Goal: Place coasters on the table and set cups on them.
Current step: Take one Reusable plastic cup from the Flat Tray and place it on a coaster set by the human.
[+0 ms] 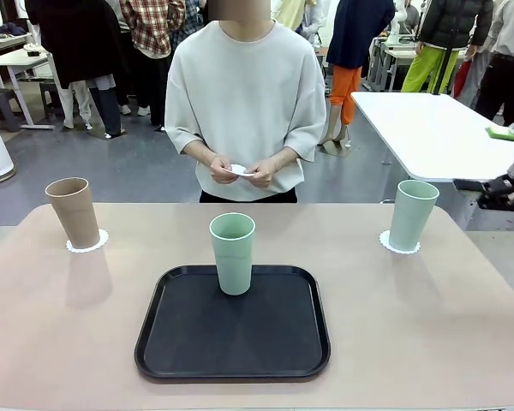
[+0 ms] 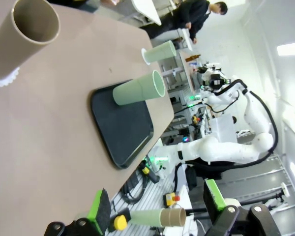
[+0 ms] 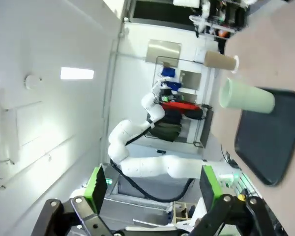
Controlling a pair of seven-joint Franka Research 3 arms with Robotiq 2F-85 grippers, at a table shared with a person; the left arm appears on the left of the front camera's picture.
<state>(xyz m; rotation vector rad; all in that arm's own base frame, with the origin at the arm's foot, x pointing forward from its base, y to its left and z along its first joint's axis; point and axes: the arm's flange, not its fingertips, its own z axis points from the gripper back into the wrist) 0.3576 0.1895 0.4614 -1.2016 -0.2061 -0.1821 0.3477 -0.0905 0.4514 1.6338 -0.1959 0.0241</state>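
On the table [image 1: 428, 325] a tan cup [image 1: 73, 211] stands on a coaster [image 1: 86, 242] at far left. A mint cup [image 1: 412, 214] stands on a coaster [image 1: 399, 245] at far right. Another mint cup [image 1: 232, 253] stands upright on the black tray [image 1: 232, 360]. The person's hands hold a third coaster [image 1: 238, 170] above the far edge. My right gripper [image 1: 475, 185] hangs off the table's right side, beyond the right cup. It is open and empty in the right wrist view [image 3: 152, 189]. My left gripper [image 2: 157, 204] is open and empty, well back from the tan cup [image 2: 24, 37].
The tray lies in the table's middle, near my side. A white table [image 1: 428, 128] stands behind my right gripper. People stand in the background. Bare tabletop lies on either side of the tray.
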